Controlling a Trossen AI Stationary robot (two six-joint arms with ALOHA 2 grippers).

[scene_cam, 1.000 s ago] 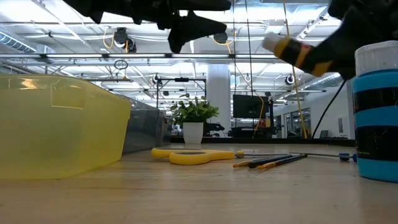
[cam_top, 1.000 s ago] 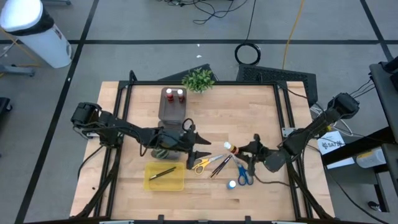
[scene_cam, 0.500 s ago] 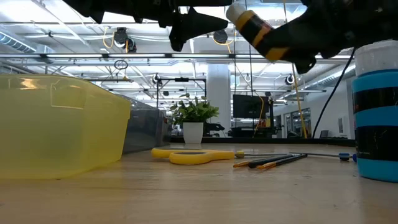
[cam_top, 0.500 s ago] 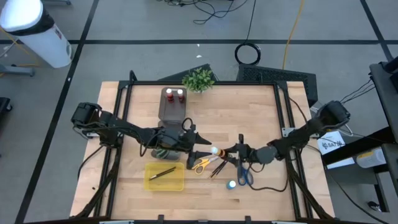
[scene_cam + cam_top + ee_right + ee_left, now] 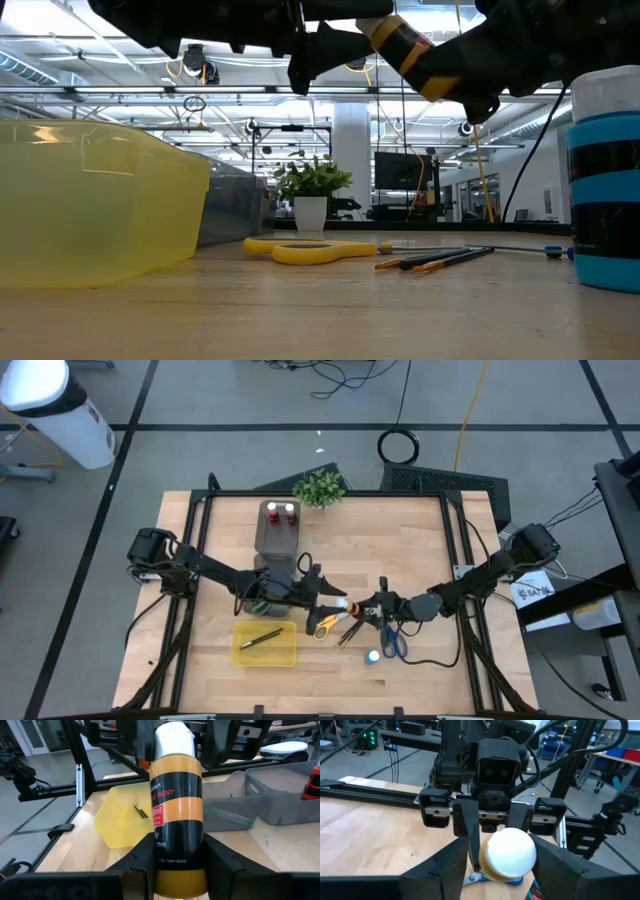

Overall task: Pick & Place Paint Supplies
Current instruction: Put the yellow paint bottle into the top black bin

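Your right gripper [image 5: 372,605] has carried the bottle [image 5: 355,605] leftward, pinched, above mid-table. Left gripper [image 5: 328,600] has advanced; its spread fingers [image 5: 451,862] flank the white cap. Scissors [image 5: 322,624] lie below.

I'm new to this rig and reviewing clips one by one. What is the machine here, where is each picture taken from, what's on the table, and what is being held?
Two dark robot arms work at a wooden table. One picture looks straight down, one looks level across the tabletop, and two come from cameras on the wrists. The right gripper holds a white-capped paint bottle in the air. The left gripper is open around the bottle's cap. On the table lie a yellow tray, a grey organiser, yellow scissors, blue scissors, brushes and a blue paint bottle.
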